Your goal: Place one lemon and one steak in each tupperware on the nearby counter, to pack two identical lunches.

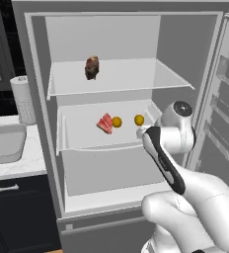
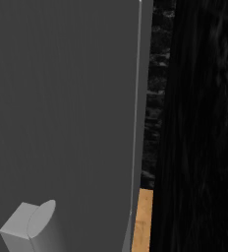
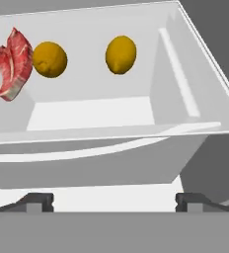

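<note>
Before the open white fridge drawer, the tool hung spread and empty; reaching over its raised front lip for the nearer round yellow lemon risked a collision.

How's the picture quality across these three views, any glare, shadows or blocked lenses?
Left base view: flat, even light, no glare, slightly soft; the steak and both lemons read clearly. Right base view: mostly blocked by the grey fridge door, the rest dark and grainy. Hand view: sharp, with soft shadows in the white drawer.
</note>
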{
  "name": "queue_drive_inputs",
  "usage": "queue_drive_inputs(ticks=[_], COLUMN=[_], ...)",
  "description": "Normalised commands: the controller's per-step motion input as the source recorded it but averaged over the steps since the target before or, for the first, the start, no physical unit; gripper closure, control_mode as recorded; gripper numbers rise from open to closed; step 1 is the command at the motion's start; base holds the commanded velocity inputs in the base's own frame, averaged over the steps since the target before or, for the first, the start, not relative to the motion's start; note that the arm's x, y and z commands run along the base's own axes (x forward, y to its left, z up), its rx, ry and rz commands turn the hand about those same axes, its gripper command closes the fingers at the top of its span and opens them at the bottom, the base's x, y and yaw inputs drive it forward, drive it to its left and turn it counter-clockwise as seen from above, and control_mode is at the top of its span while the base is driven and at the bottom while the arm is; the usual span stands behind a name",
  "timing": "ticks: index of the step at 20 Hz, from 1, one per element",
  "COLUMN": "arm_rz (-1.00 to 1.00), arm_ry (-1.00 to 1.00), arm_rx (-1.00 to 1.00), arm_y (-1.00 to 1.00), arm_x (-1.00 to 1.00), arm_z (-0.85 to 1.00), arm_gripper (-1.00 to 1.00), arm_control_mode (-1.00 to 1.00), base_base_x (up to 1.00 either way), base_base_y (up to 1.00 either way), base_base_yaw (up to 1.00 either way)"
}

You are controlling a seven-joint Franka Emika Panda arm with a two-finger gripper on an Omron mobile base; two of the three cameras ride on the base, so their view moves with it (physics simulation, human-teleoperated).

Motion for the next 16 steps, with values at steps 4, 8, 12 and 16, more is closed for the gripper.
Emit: queue_drive_inputs(ticks=[4,8,12,16], arm_rz=[0.00,0.00,0.00,0.00], arm_ry=[-0.04,0.01,0.11,0.03], arm_rx=[0.06,0.09,0.02,-0.01], arm_y=[-0.04,-0.11,-0.04,0.00], arm_x=[0.59,0.52,0.63,0.08], arm_z=[0.01,0.10,0.21,0.01], arm_gripper=[-1.00,-1.00,-1.00,-1.00], arm_control_mode=[-1.00,-1.00,-1.00,-1.00], base_base_x=[0.00,0.00,0.00,0.00], base_base_y=[0.00,0.00,0.00,0.00], base_base_yaw=[0.00,0.00,0.00,0.00])
